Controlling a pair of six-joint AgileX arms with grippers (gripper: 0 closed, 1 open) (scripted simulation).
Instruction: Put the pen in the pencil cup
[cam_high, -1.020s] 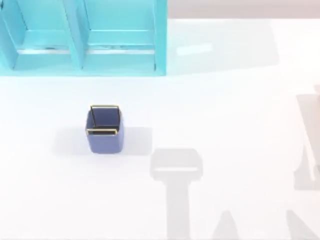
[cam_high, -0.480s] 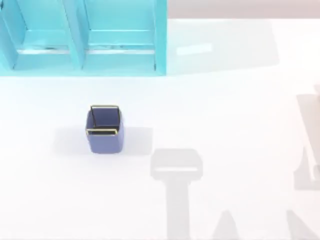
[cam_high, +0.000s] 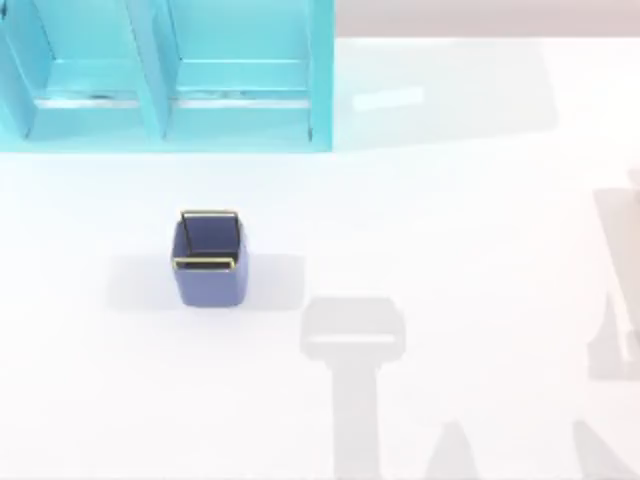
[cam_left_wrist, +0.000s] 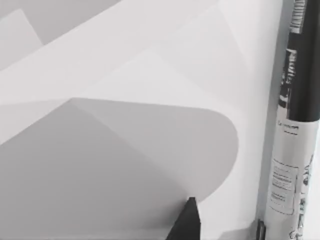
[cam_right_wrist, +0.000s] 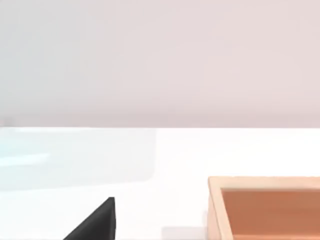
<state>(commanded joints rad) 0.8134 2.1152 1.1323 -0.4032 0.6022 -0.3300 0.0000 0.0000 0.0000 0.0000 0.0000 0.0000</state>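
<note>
- White counter (cam_high: 470, 230) is filling the room under a pale wall, and at the far left of the top view a big turquoise shelf unit (cam_high: 165, 75) is standing at the back edge, its open bays facing the front.
- Moving right and toward the front, the pencil cup (cam_high: 208, 262) is standing upright on the left half of the counter. It is well apart from the shelf unit, its gold rim is facing up and its shadow is spreading to both sides.
- Further right, grey arm shadows (cam_high: 352, 340) are lying across the middle and the right edge of the counter. Nothing is standing between them and the cup.
- The left wrist view is adding the pen (cam_left_wrist: 300, 75), which is stretching long over the white counter, its black length giving way to a pale grey printed end.
- A black tip of the left gripper (cam_left_wrist: 187, 222) is pointing up near the pen without touching it. Whether that gripper is spread or pressed together I cannot tell.
- The right wrist view is bringing in an orange-brown box (cam_right_wrist: 265, 207), which is sitting open on the counter.
- A black tip of the right gripper (cam_right_wrist: 97, 225) is hanging near that box and apart from it. Its state I cannot tell either.
</note>
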